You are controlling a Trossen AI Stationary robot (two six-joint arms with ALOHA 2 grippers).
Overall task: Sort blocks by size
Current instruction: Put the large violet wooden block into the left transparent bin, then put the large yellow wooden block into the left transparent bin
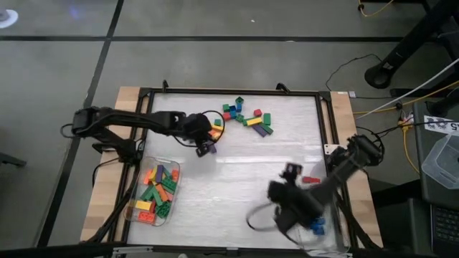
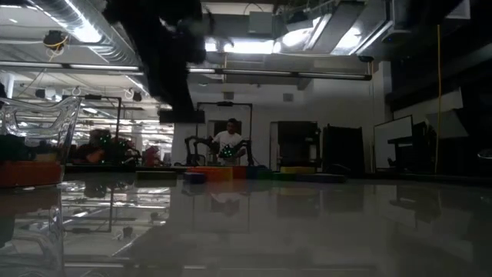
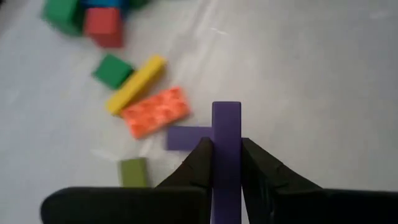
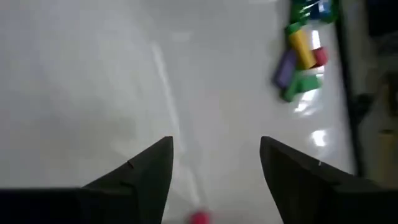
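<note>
The blocks lie in a loose pile (image 1: 244, 116) near the table's far edge, and more fill a clear tub (image 1: 153, 192) at the left. My left gripper (image 1: 205, 147) hangs just left of the pile, lifted off the table and shut on a long purple block (image 3: 226, 130). Beneath it lie an orange (image 3: 155, 112), a yellow (image 3: 137, 84) and another purple block (image 3: 186, 137). My right gripper (image 4: 214, 146) stands open above the near right of the table with nothing between its fingers. A red block (image 1: 310, 180) lies on the table close by. My left gripper pinches the long purple block's two long sides (image 3: 226, 163) between its two fingers (image 3: 198, 163). The fingers slant down from the table's left and lie along the block, whose free end sticks out past the fingertips. The block is lifted clear of the table.
A second clear tub (image 1: 324, 223) holding a blue block sits at the near right corner under my right arm. The black frame (image 1: 229, 92) runs round the white table top. Bare table lies between the pile and the near edge.
</note>
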